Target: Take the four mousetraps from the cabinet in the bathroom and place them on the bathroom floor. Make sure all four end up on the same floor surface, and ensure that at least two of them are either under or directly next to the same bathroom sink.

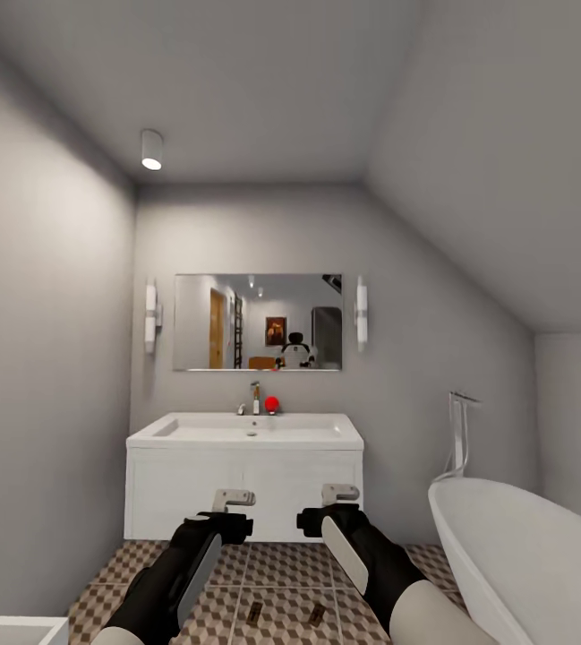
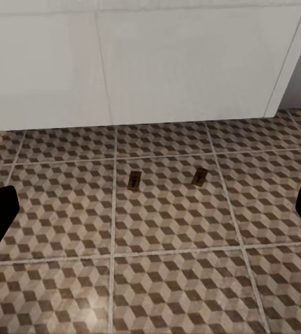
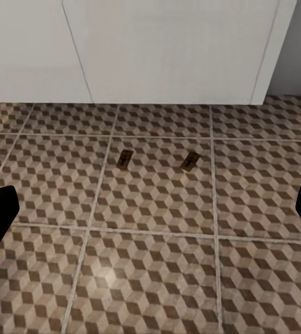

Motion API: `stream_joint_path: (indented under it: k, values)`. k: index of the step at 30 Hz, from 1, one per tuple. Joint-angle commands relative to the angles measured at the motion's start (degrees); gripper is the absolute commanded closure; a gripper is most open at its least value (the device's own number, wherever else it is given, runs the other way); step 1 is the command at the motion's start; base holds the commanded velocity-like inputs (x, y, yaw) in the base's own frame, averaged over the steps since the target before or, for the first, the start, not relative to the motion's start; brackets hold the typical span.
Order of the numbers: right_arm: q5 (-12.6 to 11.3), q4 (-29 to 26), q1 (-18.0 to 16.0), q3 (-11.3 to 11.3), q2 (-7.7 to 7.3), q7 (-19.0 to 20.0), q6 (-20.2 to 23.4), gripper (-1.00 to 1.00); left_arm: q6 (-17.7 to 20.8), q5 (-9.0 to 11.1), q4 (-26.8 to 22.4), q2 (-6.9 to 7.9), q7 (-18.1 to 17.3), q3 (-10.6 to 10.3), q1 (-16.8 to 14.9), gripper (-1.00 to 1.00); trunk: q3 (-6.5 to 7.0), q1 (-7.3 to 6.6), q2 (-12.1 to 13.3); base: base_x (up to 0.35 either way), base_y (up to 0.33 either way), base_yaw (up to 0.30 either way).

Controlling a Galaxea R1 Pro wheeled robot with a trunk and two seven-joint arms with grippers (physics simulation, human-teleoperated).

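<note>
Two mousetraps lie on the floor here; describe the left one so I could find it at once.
Start at the white sink cabinet under the mirror. On the cube-patterned floor in front of it, between the two arms, lie two small tan traps. The left mousetrap lies straight, while the right mousetrap is turned at an angle.

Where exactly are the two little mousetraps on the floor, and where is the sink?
left mousetrap (image 2: 134,181), left wrist view, middle of its wooden board.
right mousetrap (image 2: 200,176), left wrist view, middle of its wooden board.
sink (image 1: 326,431), head view, bare white rim right of the basin.
</note>
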Motion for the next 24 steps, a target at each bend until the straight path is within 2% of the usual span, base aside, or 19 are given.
stream_joint_path:
  k: [1,24]
  values:
    - [-0.61,-0.08,-0.05,0.27,-0.04,-0.56,0.11,-1.0,0.22,0.61,-0.07,0.03,0.5,-0.15,-0.04,-1.0,0.01,-0.22,0.35,0.0,0.0,0.0]
    - [-0.63,-0.01,-0.07,0.26,-0.04,-0.49,0.12,-1.0,0.22,0.61,-0.07,0.03,0.32,-0.16,-0.04,-1.0,2.05,-5.28,9.58,0.0,0.0,0.0]
